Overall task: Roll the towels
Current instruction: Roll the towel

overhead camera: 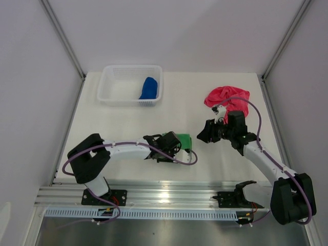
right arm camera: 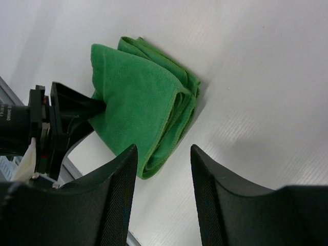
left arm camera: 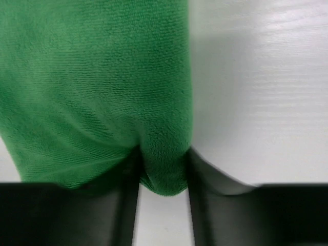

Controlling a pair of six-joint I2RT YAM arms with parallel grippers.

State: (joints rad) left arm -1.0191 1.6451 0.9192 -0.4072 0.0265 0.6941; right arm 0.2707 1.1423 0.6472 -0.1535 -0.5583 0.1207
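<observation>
Rolling seems under way: the left gripper (left arm camera: 163,169) pinches the bunched green towel (right arm camera: 143,107) near the table's (overhead camera: 128,123) six o'clock, while the right gripper (right arm camera: 164,161), spread empty at the towel's three o'clock, should steady it next.

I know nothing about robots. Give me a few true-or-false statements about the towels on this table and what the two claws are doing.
1. The royal blue fuzzy towel lies inside the white plastic mesh basket. True.
2. The left claw is empty. False: it pinches a fold of the bright green fuzzy towel.
3. The right claw stands open with nothing between its fingers. True.
4. The pink-red fuzzy towel is neatly rolled. False: it lies crumpled in a heap on the table.
</observation>
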